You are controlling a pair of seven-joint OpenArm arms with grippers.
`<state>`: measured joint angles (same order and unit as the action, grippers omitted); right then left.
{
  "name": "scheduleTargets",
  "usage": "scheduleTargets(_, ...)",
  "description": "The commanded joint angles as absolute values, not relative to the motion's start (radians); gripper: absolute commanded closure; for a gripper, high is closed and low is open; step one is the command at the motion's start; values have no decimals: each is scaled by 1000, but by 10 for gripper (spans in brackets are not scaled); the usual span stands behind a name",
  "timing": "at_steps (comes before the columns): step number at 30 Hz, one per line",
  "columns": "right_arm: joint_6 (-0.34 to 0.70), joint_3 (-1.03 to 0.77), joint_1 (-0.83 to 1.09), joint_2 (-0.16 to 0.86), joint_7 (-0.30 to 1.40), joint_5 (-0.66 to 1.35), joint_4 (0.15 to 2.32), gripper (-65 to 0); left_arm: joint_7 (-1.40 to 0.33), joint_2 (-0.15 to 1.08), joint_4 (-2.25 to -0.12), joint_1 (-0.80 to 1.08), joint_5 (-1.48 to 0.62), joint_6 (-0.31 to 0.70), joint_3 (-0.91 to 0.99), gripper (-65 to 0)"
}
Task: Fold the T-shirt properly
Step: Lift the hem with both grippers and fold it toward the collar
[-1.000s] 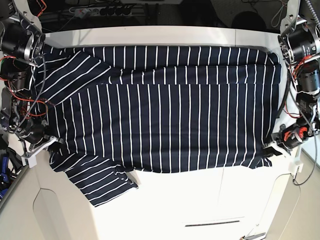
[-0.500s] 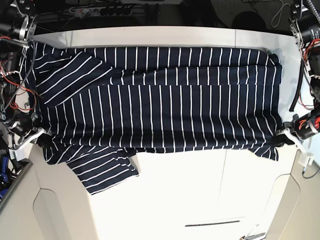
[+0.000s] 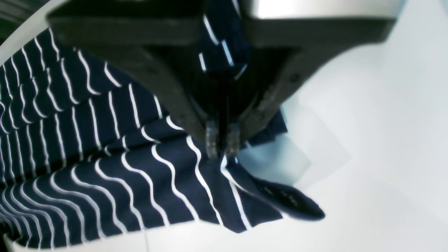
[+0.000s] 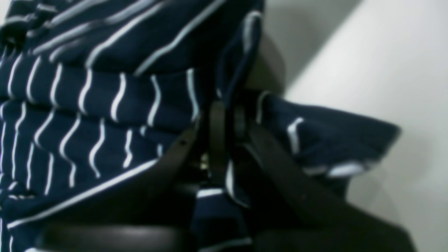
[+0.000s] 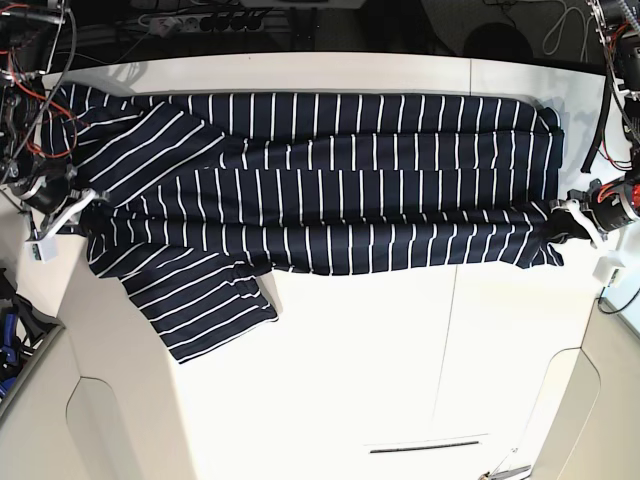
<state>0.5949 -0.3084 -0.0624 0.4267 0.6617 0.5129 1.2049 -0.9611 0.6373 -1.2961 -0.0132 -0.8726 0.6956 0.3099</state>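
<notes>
The navy T-shirt point(image 5: 320, 180) with thin white stripes lies spread across the far half of the white table point(image 5: 380, 360). Its near edge is lifted and drawn back over the body. My left gripper point(image 5: 568, 222) at the right side is shut on the shirt's near right corner; in the left wrist view point(image 3: 219, 143) the jaws pinch the striped cloth point(image 3: 140, 168). My right gripper point(image 5: 78, 205) at the left side is shut on the near left edge; in the right wrist view point(image 4: 224, 115) cloth point(image 4: 87, 105) bunches around the jaws. One sleeve point(image 5: 205, 305) hangs toward the front left.
The arms' motors and cables stand at the far left point(image 5: 25, 110) and far right point(image 5: 620, 100) table corners. A power strip point(image 5: 200, 20) lies behind the table's back edge. A thin dark slot point(image 5: 425, 446) marks the table front.
Both grippers have moved toward the back of the table, carrying the shirt's near edge with them. The shirt's visible depth has shrunk and more bare table shows in front.
</notes>
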Motion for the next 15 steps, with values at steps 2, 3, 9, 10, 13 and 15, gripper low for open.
scheduleTargets(2,576,-319,-48,447,620,523,1220,0,-943,660,-1312,-9,-887,698,320,0)
scheduleTargets(3,569,-320,-36,445,599,520,1219,0,-942,658,-1312,-7,-887,698,320,0)
scheduleTargets(9,568,-322,-22,442,565,517,1219,-270,-919,653,-1312,-2,-887,698,320,0)
scheduleTargets(10,569,-326,-24,443,563,517,1221,-322,-917,653,-1312,-2,-887,698,320,0)
scheduleTargets(13,572,-363,-27,442,545,529,1237,-360,-917,653,-1312,-2,-886,698,320,0)
scheduleTargets(15,572,-410,-27,441,543,559,1258,-360,-917,654,-1312,-2,-886,698,320,0)
